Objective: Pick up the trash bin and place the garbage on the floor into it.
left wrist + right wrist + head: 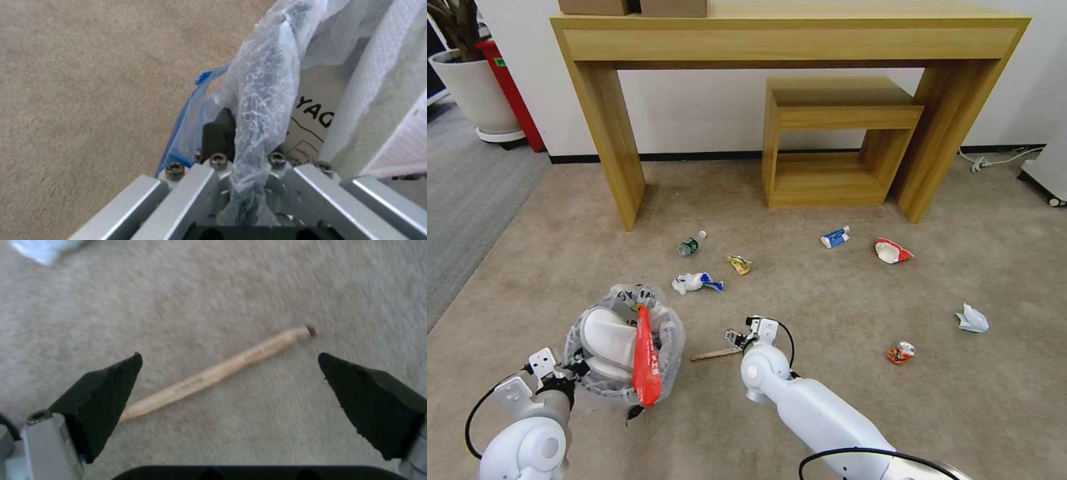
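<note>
The trash bin [620, 347], lined with crinkly clear plastic, holds two white slippers and a red paper [646, 363]. My left gripper [570, 370] is shut on its bagged rim [256, 110]. My right gripper [735, 339] hangs open just above the wooden stick [715, 354], which lies on the beige floor [827, 300] between the two black fingertips [104, 393] in the right wrist view [218, 373]. More garbage lies farther out: a small bottle [690, 245], a white-blue wrapper [696, 283], a yellow wrapper [740, 265], a blue-white tube [835, 237], a red-white wrapper [891, 251], a paper wad [972, 319] and a crushed can [901, 352].
A wooden desk [787, 40] stands against the far wall with a smaller wooden shelf unit [834, 143] under it. A white plant pot [474, 93] and a red object sit at the back left by the grey carpet [467, 200]. A cable and white appliance are at far right.
</note>
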{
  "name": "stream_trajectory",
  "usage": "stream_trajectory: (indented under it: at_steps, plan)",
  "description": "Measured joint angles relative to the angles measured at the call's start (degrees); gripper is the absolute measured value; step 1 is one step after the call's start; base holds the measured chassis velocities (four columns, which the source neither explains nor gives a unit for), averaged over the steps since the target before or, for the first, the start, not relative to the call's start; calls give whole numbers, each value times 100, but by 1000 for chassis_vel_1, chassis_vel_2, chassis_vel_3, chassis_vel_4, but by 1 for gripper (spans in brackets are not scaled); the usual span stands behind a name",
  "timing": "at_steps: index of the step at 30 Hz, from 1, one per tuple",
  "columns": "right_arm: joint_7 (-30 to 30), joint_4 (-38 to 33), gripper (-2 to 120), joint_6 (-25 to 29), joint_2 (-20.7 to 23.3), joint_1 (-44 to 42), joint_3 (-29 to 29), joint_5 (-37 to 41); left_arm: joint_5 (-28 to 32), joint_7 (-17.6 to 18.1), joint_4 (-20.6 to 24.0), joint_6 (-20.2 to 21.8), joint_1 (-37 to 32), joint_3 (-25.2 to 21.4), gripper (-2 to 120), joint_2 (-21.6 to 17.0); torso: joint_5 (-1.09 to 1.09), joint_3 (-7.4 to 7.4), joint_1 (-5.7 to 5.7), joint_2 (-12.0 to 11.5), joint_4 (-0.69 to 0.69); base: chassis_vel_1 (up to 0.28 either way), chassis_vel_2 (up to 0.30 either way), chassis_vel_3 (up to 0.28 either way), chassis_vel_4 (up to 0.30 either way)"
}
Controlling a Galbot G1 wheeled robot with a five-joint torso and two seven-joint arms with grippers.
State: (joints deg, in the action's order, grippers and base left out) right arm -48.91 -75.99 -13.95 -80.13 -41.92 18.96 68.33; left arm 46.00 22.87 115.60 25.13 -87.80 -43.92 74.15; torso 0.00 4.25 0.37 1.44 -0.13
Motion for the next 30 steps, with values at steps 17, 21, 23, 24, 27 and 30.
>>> stream_trajectory:
  at_steps: [17, 21, 23, 24, 27, 30]
  plan:
    - [229, 1791, 100, 224, -1164, 159, -869, -177, -106, -22, -38, -36, -41, 76, 0, 179, 0, 0, 0, 0, 0, 0, 0, 0, 0]
    - [419, 2086, 100, 281, -1226, 246, -954, -276, -139, -45, -25, -66, -95, 56, 0, 206, 0, 0, 0, 0, 1, 0, 0, 0, 0]
    - [543, 2270, 100, 317, -1228, 313, -1009, -353, -164, -60, -25, -83, -118, 56, 0, 235, 0, 0, 0, 0, 0, 0, 0, 0, 0]
    - [603, 2335, 100, 330, -1225, 333, -1025, -398, -171, -63, -20, -87, -122, 56, 0, 248, 0, 0, 0, 0, 0, 0, 0, 0, 0]
    - [661, 2415, 100, 336, -1221, 364, -1044, -438, -175, -64, -1, -87, -127, 56, 0, 262, 0, 0, 0, 0, 0, 0, 0, 0, 0]
    - [729, 2495, 99, 360, -1216, 388, -1062, -508, -178, -64, 23, -87, -136, 58, 0, 275, 1, 0, 0, 0, 0, 0, 0, 0, 0]
